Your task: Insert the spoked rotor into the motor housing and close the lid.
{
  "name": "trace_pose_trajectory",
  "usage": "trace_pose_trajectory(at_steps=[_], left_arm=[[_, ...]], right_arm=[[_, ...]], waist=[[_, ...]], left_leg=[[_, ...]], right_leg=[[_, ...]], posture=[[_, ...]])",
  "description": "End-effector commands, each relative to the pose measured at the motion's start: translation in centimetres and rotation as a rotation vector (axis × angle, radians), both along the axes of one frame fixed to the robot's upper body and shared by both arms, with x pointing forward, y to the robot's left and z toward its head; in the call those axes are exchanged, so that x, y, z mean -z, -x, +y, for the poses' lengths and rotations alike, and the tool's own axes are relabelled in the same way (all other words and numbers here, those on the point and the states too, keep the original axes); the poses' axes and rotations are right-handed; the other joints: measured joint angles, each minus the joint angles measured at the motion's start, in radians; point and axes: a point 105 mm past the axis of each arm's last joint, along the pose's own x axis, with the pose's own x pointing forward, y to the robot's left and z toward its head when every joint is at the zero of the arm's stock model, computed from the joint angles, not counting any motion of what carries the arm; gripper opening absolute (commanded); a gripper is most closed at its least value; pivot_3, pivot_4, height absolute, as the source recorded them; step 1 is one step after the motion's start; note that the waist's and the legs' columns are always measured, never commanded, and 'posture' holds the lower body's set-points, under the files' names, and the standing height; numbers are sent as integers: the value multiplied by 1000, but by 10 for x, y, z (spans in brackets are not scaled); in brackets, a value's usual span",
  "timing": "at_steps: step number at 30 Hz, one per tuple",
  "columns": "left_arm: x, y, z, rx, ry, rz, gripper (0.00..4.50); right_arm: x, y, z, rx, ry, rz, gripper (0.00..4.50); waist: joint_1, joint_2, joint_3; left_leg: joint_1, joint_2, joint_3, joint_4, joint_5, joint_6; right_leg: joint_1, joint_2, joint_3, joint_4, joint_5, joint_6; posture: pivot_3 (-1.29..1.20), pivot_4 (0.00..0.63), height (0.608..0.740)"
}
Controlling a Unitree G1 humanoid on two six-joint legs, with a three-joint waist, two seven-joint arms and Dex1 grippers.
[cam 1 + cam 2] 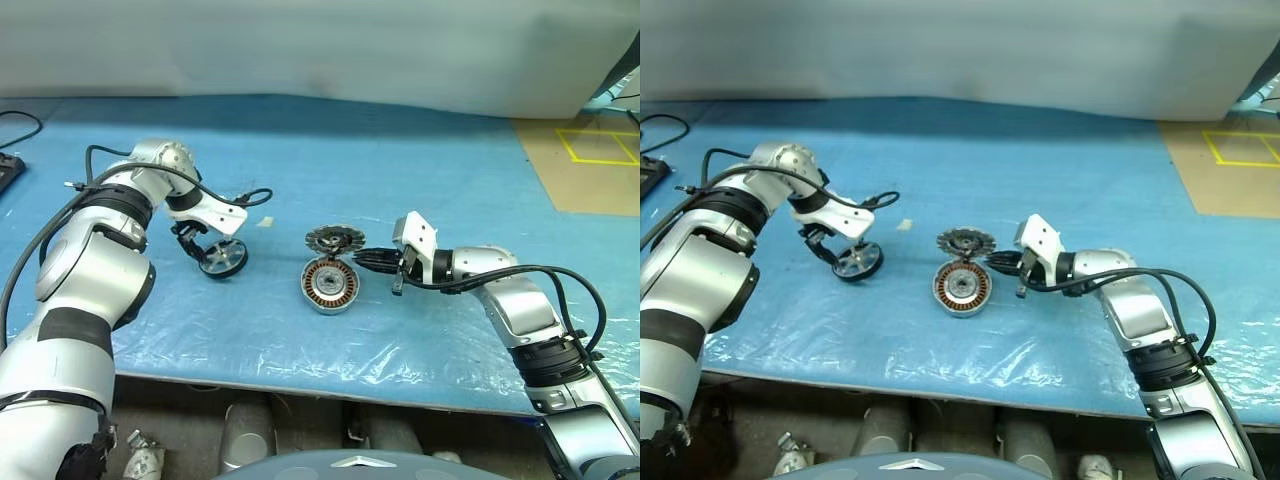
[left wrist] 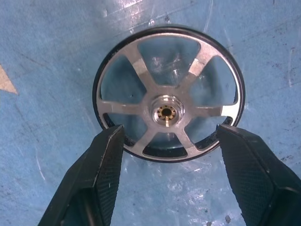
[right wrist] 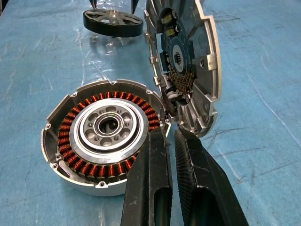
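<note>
The spoked rotor lies flat on the blue sheet at the left, dark rim around silver spokes. My left gripper points down over it, open, its fingers spread above the near rim. The motor housing sits mid-table, its copper windings facing up. The lid stands on edge against the housing's far side, its inner face with a circuit board showing. My right gripper is shut on the lid's edge, holding the lid up, its tips at the spot where the lid's lower edge meets the housing rim.
A blue sheet under crinkled clear plastic covers the table, whose front edge runs close below the housing. A small tan scrap lies behind the rotor. A black cable loops at the far left. Brown floor with yellow tape shows at back right.
</note>
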Motion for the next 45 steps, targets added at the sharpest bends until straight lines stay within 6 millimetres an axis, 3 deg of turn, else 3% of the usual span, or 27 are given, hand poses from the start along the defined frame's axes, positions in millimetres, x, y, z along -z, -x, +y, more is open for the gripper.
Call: trace_pose_trajectory(at_steps=[1,10,17,21,24,28,35,38,45], left_arm=[[-10,-2,6,-15,0,-26,3250],[11,4,-3,20,13,20,3250],[21,6,0,11,2,24,3250],[19,4,4,-9,5,6,2401],[18,1,2,-25,43,-25,1516],[19,2,1,-16,77,-36,1515],[20,4,-10,-30,259,-58,1515],[15,6,-24,-78,485,-78,1515],[22,30,-19,-135,676,-21,1515]], right_arm=[[-7,1,5,-31,-6,-34,216],[-9,-1,6,-33,-6,-46,216],[-10,1,5,-25,-14,-47,216],[-10,1,5,-23,-17,-44,216],[-9,0,6,-21,-18,-44,216],[-9,-1,8,-23,-22,-44,216],[-8,-4,2,19,-46,-29,216],[-11,-7,-10,74,-85,-18,216],[0,2,-26,107,-107,9,216]], waist=[[0,0,0],[0,-1,0],[1,-1,0],[0,-1,0],[0,-1,0],[0,-1,0],[1,0,0],[5,0,0],[3,0,0]], left_leg=[[0,0,0,0,0,0],[0,0,0,0,0,0],[0,0,0,0,0,0],[0,0,0,0,0,0],[0,0,0,0,0,0],[0,0,0,0,0,0],[0,0,0,0,0,0],[1,-1,0,-1,0,0],[1,0,0,-2,0,0]], right_leg=[[0,0,0,0,0,0],[0,0,0,0,0,0],[0,0,0,0,0,0],[0,0,0,0,0,0],[0,0,0,0,0,0],[0,0,0,0,0,0],[0,-1,0,0,0,0],[0,-1,0,0,0,0],[0,-1,0,0,-1,-1]], posture=[[0,150,740],[0,150,740],[0,150,740],[0,150,740],[0,150,740],[0,150,740],[0,150,740],[0,150,740],[0,150,740]])
